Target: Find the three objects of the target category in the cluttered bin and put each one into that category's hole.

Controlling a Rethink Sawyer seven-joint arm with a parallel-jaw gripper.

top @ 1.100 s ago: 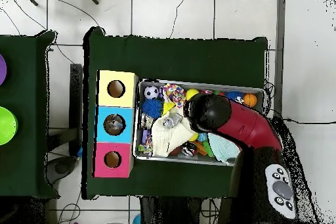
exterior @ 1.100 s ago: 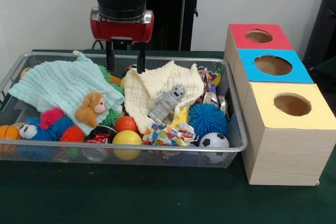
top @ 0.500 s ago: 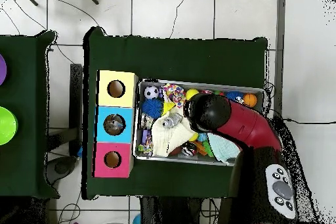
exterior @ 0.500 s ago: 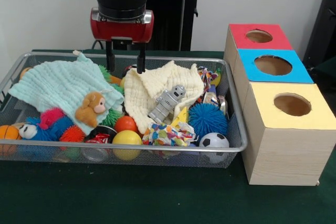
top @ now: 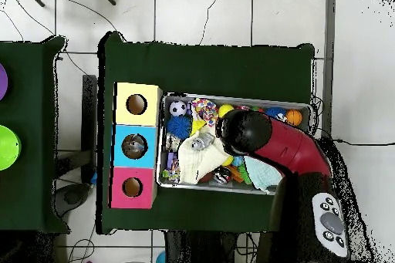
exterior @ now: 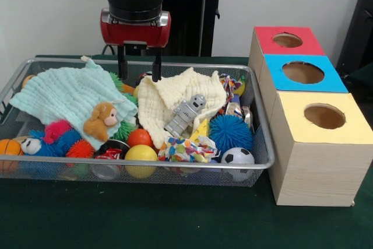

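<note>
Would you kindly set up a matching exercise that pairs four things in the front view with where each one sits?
Things:
1. grey robot figure
2. soccer ball
3. brown monkey plush
4. yellow-topped box

Places:
A. on the pale green cloth
B. outside the wire bin, nearest the camera in the row of boxes
C. on the cream cloth
D. in the bin's near corner on the boxes' side

Pairs: 1-C, 2-D, 3-A, 4-B
</note>
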